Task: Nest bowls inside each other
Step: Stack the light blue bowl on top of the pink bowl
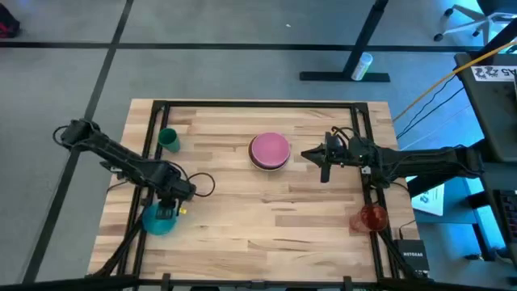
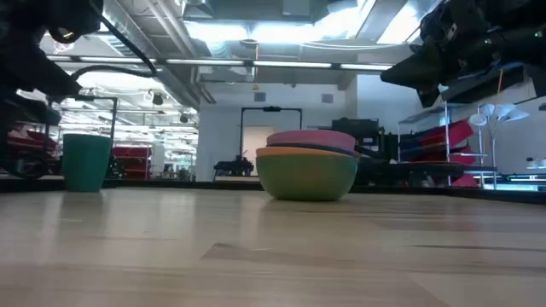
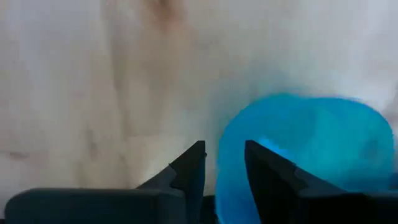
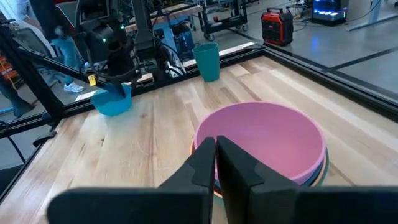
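Observation:
A pink bowl (image 1: pixel 269 149) tops a stack (image 2: pixel 307 175) of nested bowls at the table's middle; below it show a dark blue rim, an orange rim and a green bowl that stands on the wood. The bright blue bowl (image 1: pixel 157 221) is at the near left, under my left gripper (image 1: pixel 166 210), which is partly open. My right gripper (image 4: pixel 216 155) is shut and holds nothing. It hovers just right of the stack, above the pink bowl's rim. My left gripper is open at the bright blue bowl's rim (image 3: pixel 227 177), one finger (image 3: pixel 267 174) inside the bowl and the other outside. The fingers come from above, pointing down. The bowl (image 4: pixel 112 102) is below them; whether its bottom touches the table I cannot tell.
A narrow dark-green cup (image 1: pixel 168 139) stands at the far left. A see-through orange-red cup (image 1: pixel 371 217) stands at the near right edge. Black frame rails (image 1: pixel 258 103) run along the table's far, left and right sides. Bare wood lies between the stack and the near edge.

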